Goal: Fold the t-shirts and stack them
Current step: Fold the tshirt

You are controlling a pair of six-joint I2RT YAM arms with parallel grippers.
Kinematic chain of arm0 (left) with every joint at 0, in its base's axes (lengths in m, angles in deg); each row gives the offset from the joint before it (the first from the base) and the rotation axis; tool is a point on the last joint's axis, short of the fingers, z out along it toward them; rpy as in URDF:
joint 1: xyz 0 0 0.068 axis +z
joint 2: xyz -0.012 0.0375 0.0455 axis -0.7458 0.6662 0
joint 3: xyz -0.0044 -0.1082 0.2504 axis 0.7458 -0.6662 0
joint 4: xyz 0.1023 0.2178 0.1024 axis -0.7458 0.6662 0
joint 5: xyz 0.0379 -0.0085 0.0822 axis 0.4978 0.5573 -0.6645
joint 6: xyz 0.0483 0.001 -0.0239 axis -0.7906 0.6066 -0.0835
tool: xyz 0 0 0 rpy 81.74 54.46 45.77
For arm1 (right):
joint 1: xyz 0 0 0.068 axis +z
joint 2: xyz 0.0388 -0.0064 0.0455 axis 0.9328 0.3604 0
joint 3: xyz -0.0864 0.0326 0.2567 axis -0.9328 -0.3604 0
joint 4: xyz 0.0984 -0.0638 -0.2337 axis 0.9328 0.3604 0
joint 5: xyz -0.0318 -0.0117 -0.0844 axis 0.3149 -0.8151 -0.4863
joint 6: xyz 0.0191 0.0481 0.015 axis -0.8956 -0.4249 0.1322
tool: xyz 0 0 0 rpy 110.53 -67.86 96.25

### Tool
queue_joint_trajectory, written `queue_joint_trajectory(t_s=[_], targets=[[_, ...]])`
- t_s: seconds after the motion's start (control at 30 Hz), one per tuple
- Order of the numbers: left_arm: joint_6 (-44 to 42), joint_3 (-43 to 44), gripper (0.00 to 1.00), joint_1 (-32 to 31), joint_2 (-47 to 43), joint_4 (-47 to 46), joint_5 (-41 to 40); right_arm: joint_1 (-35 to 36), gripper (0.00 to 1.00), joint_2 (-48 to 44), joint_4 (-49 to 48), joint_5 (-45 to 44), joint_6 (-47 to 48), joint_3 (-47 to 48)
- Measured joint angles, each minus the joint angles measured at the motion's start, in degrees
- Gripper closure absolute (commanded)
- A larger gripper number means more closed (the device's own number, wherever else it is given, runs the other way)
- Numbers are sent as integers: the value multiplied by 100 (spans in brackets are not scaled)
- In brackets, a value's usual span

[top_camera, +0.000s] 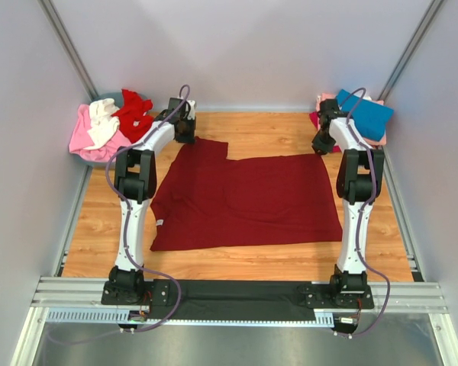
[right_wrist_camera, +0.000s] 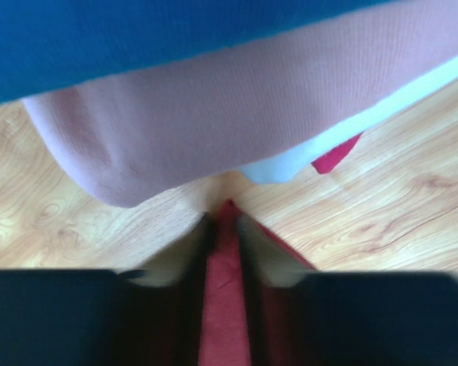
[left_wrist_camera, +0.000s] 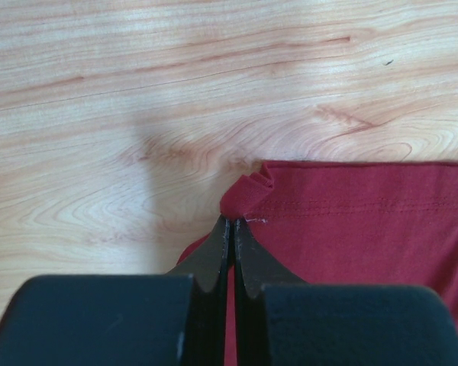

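The left gripper (left_wrist_camera: 230,223) has its fingers pressed together on a bunched corner of the maroon shirt (left_wrist_camera: 366,229), right at the stitched hem. The right gripper (right_wrist_camera: 226,221) is still closing on another corner of the same shirt, with a strip of maroon cloth filling the narrow gap between its blurred fingers.

From above, these two corners are the far left and far right ends of the shirt's far edge. The shirt lies spread flat in the middle of the wooden table (top_camera: 237,263), and its long axis runs left to right across the table. Its far edge is stepped, with the left part reaching farther back than the right. A small white label (top_camera: 159,222) shows at its left edge. I cannot tell which end is the neck.

Just past the right gripper, in the far right corner, sits a folded stack. It has a blue shirt (right_wrist_camera: 137,38) on top, a pink shirt (right_wrist_camera: 214,122) under it, a white layer (right_wrist_camera: 328,145) below that, and a bit of red cloth (right_wrist_camera: 337,156) peeking out lowest.

In the far left corner, a grey-blue tub (top_camera: 99,158) holds a loose heap of pink cloth (top_camera: 80,136), white cloth (top_camera: 103,126) and a red shirt (top_camera: 133,114).
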Motion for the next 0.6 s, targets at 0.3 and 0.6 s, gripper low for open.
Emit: queue_joint_trajectory(t_s=[0.3, 0.6], targets=[[13, 0, 100, 0, 0, 0, -15, -2, 100, 9, 13, -2, 76, 17], [120, -411, 100, 4, -358, 179, -87, 35, 100, -116, 186, 85, 184, -26]])
